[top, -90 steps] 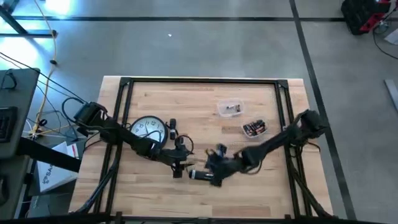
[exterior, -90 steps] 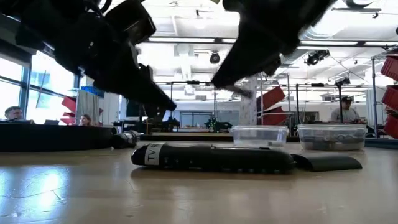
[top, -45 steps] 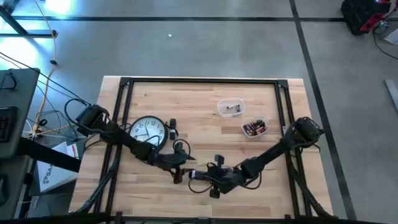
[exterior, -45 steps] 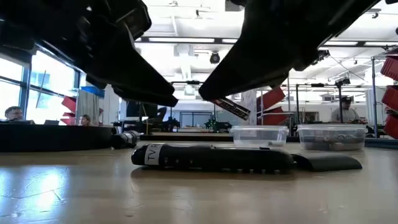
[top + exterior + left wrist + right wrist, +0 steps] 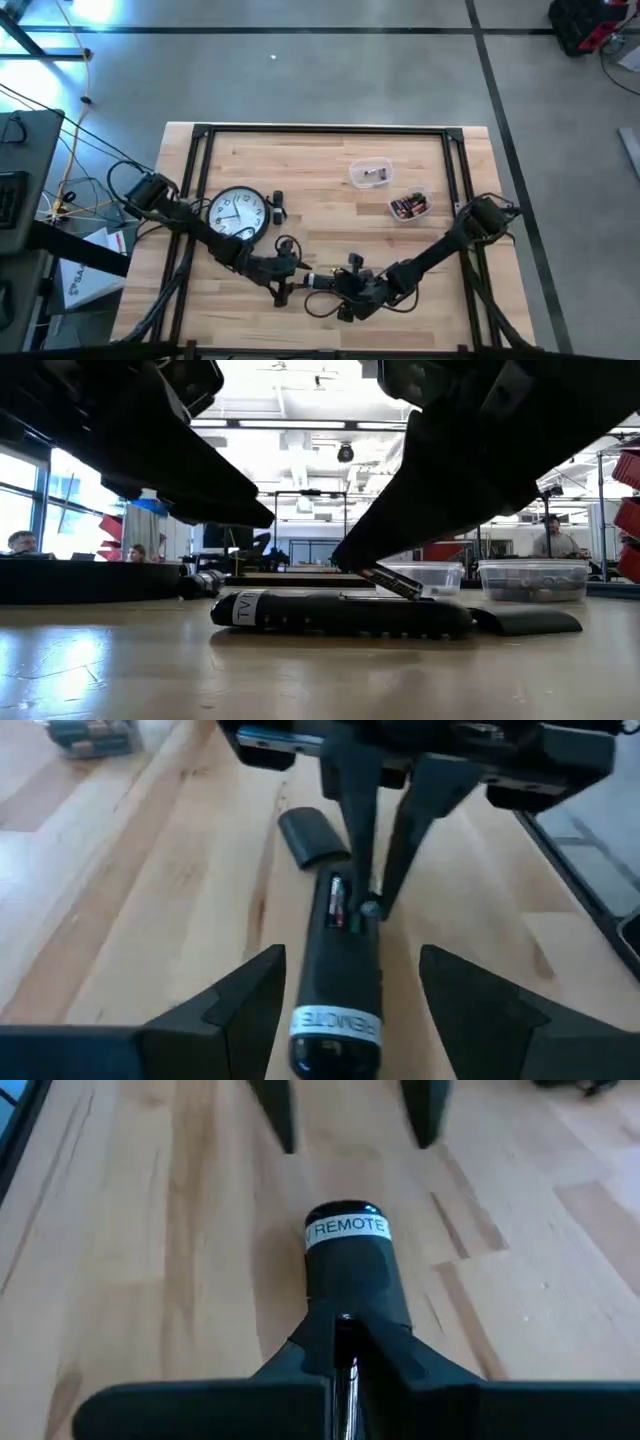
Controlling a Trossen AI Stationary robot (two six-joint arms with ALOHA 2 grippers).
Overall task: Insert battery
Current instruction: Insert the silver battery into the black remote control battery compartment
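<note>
A black remote (image 5: 340,615) labelled REMOTE lies flat on the table near its front edge, its battery compartment open upward with one battery (image 5: 336,900) lying in it. The remote's loose cover (image 5: 525,622) lies on the table beside its far end. My right gripper (image 5: 371,890) is over the compartment, shut on a second battery (image 5: 395,582). My left gripper (image 5: 350,965) is open, its fingers on either side of the remote's labelled end (image 5: 345,1228) and above it, not touching. My right gripper pinches the battery between its two fingertips (image 5: 352,830), which slant down from above along the remote. The battery is tilted, and its lower end (image 5: 370,908) is at the open compartment beside the battery lying there. The fingers hide the upper part.
A round wall clock (image 5: 238,210) lies at the table's left behind my left arm. Two clear tubs stand at the far right, one (image 5: 408,207) with several batteries, one (image 5: 370,174) nearly bare. A black frame (image 5: 325,128) runs around the table.
My right gripper has come down and toward the table's near edge with the battery, which has gone from high above the remote to its open compartment, still tilted. My left gripper has shifted a little toward the near edge, staying open over the remote's labelled end.
</note>
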